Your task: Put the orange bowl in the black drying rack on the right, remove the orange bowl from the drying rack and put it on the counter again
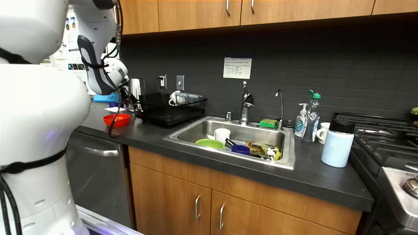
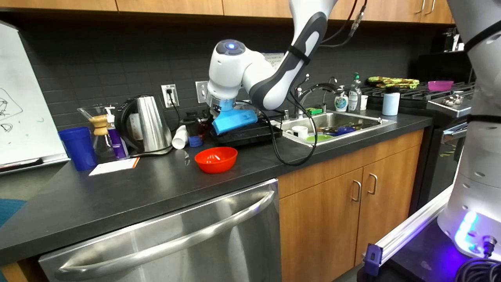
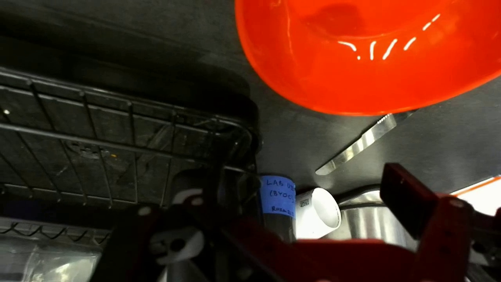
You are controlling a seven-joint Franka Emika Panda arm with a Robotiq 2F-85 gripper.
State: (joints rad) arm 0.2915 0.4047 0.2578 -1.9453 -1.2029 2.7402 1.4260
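The orange bowl (image 1: 120, 120) sits upright on the dark counter (image 2: 137, 188), to the left of the black drying rack (image 1: 165, 116) in both exterior views. The bowl (image 2: 216, 159) appears empty; in the wrist view it (image 3: 352, 74) fills the upper right, partly cut off. The rack also shows in an exterior view (image 2: 250, 135) and at the left of the wrist view (image 3: 129, 129). My gripper (image 3: 313, 184) is open in the wrist view, its red-black fingers apart with nothing held between them. It is above the counter near the bowl and rack, apart from the bowl; the arm and cables partly hide it.
A knife (image 3: 356, 147) lies beside the bowl. A steel kettle (image 2: 150, 125), a white cup (image 2: 180, 137) and a blue-taped black container (image 3: 278, 196) are behind. A white mug (image 1: 178, 97) is in the rack. The sink (image 1: 209, 122) holds dishes. An arm cable (image 2: 276, 150) hangs low.
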